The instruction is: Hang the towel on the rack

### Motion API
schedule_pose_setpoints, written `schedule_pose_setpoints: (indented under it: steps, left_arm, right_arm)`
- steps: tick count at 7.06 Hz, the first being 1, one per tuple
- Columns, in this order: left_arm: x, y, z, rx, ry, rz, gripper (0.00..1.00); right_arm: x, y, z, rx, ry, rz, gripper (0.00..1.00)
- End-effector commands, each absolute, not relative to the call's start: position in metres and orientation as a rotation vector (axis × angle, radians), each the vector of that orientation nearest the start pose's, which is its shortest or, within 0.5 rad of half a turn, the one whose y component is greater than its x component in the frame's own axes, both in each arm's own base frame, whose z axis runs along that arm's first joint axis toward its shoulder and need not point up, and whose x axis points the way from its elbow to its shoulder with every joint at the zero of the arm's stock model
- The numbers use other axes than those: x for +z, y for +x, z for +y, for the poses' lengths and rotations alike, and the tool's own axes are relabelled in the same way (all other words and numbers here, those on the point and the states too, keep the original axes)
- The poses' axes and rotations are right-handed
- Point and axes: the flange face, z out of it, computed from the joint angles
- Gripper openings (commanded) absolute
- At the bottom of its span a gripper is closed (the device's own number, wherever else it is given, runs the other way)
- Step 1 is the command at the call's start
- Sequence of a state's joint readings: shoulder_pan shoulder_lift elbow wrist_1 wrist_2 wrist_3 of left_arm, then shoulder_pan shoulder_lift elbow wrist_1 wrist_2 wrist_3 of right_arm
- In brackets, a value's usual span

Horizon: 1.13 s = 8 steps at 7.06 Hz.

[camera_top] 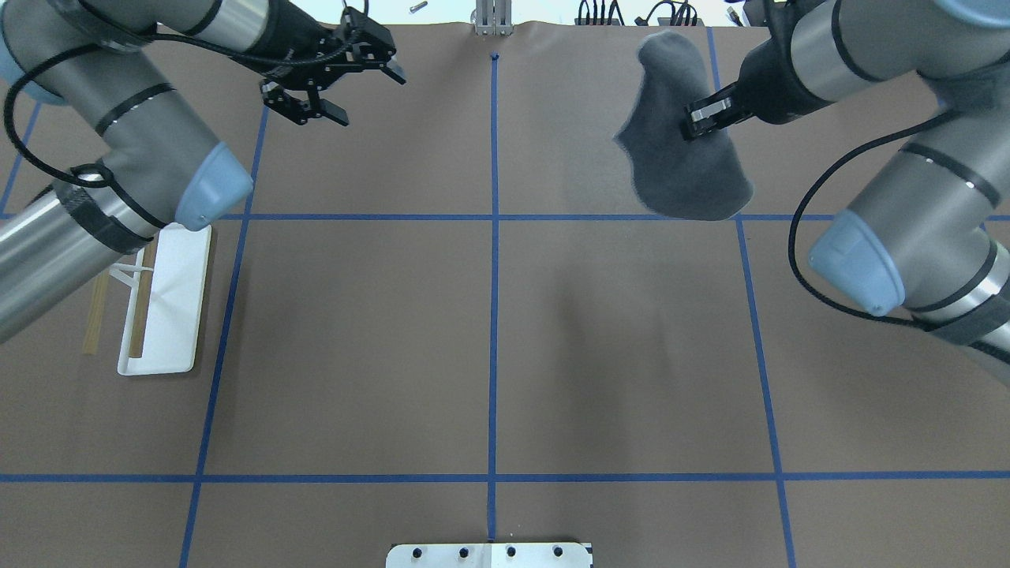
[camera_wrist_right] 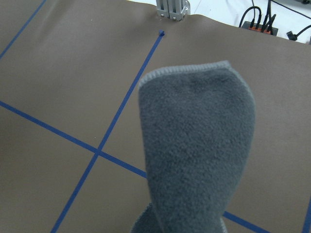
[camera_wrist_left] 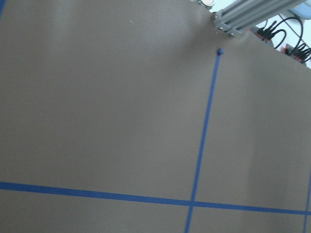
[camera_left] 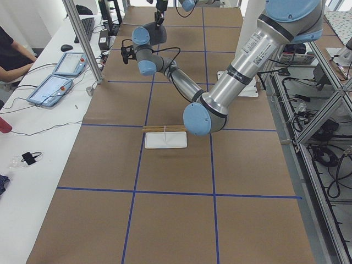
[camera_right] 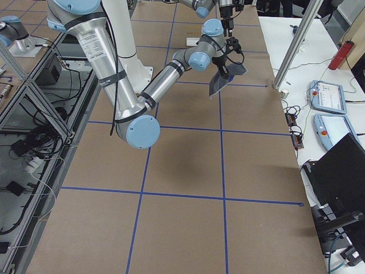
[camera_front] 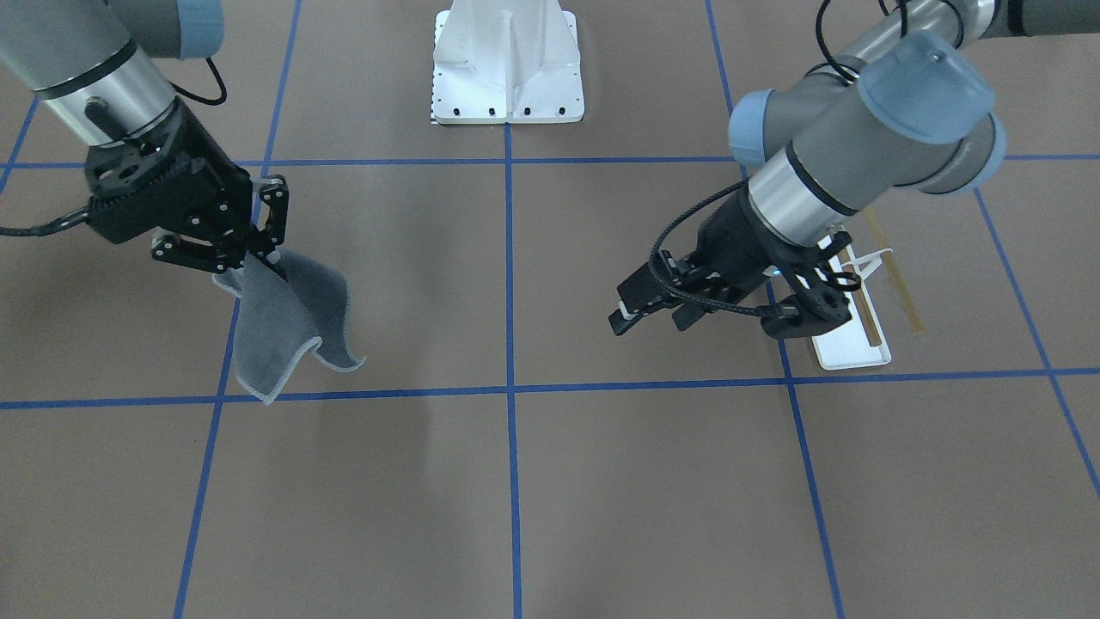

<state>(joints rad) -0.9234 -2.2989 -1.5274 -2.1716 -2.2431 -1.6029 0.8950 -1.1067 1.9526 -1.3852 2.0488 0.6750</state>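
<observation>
You had the towel (camera_front: 288, 331) up off the table (camera_front: 516, 481) at this moment, pinched near its upper edge between the fingers of the right gripper (camera_front: 265, 258), which sat at the left of the front-facing view, just below the upper blue tape line. The cloth hung from that pinch in loose folds, its dark grey face turned outward and its pale stitched hem curling along the lower edge. In the overhead view it showed at the upper right of the frame, and in the right wrist view it filled the lower middle as a rounded grey flap. Your left gripper (camera_front: 655, 318) was at the right of the front-facing view, angled down toward the middle of the table, its fingers spread apart with nothing between them. The rack (camera_front: 852, 348) stood just behind that arm, at the right of the same view. Its white tray base lay flat on the table, partly hidden by the wrist, with the thin white upright rising from it and the tan wooden rods running lengthwise along it. The towel and the rack were well apart, on opposite sides of the centre tape line. The white bolted pedestal (camera_front: 507, 77) stood at the top centre of the front-facing view. The left wrist view showed brown table surface crossed by blue tape.
</observation>
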Motion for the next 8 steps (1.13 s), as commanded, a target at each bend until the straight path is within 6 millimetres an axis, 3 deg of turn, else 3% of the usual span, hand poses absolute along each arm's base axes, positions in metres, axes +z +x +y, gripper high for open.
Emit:
schedule_pose_setpoints:
  steps: [1,4,6,8]
  left_arm:
    - [0.088,0.384,-0.576,-0.469,-0.037,1.454,0.98]
    - [0.058,0.457,-0.522,-0.579,-0.022,1.593,0.98]
    - [0.044,0.468,-0.51,-0.575,-0.046,1.614,0.98]
    - [0.038,0.47,-0.51,-0.571,-0.044,1.62,0.98]
  right_arm:
    - [0.193,-0.332,-0.469,-0.247,0.549,-0.972,0.0]
    - [0.184,-0.336,-0.462,-0.257,0.562,-0.984,0.0]
    - [0.176,-0.354,-0.449,-0.28,0.58,-0.987,0.0]
    - [0.172,-0.358,-0.439,-0.293,0.587,-0.995,0.0]
